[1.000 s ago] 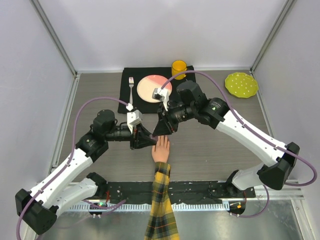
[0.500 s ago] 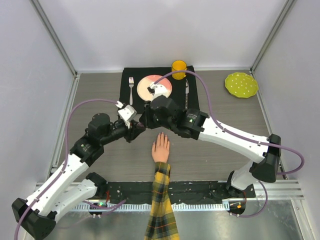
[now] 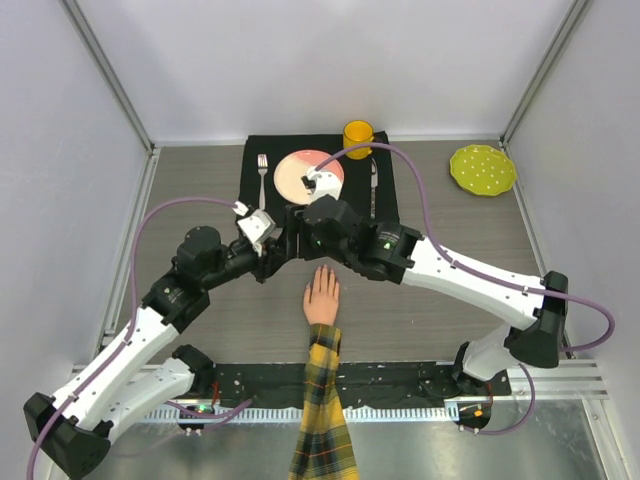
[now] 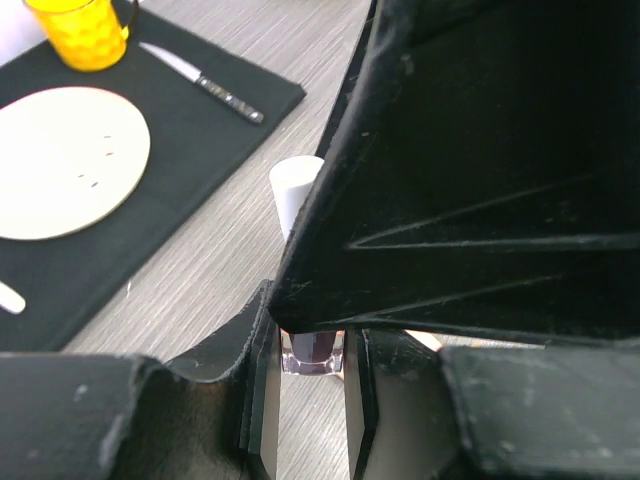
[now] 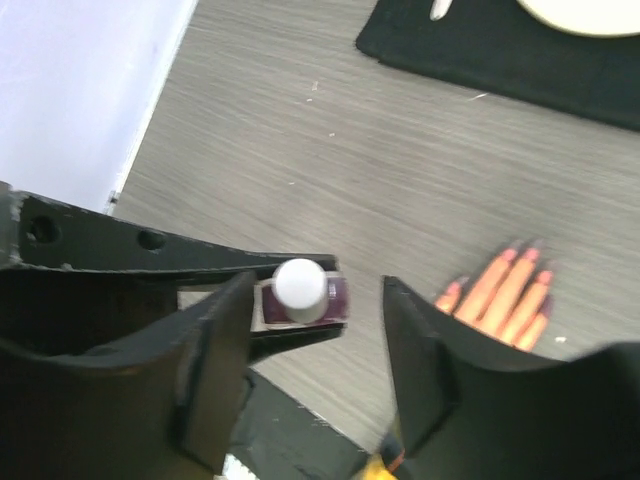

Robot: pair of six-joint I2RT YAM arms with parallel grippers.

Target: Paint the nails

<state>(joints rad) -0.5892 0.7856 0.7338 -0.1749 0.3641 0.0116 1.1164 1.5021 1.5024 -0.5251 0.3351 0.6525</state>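
Observation:
The pale mannequin hand (image 3: 322, 297) with a plaid sleeve lies palm down at the table's middle. Its nails (image 5: 527, 252) show as darker tips in the right wrist view. A small purple polish bottle (image 5: 306, 301) with a white cap (image 5: 300, 283) is held upright between the left gripper's fingers (image 5: 200, 255); my left gripper (image 4: 310, 372) is shut on its glass body (image 4: 313, 350). My right gripper (image 5: 318, 300) is open, one jaw on each side of the cap without touching it. In the top view both grippers (image 3: 285, 245) meet up-left of the fingertips and hide the bottle.
A black placemat (image 3: 255, 205) at the back carries a pink-and-cream plate (image 3: 300, 172), a fork (image 3: 263, 175) and a knife (image 3: 373, 185). A yellow cup (image 3: 358, 133) stands on the mat's back right corner, a green dotted plate (image 3: 483, 169) at the back right.
Both grippers have moved up and left, away from the hand's fingertips. The right gripper's jaws, narrow before, now stand wide around the white cap. The left grip on the bottle is unchanged.

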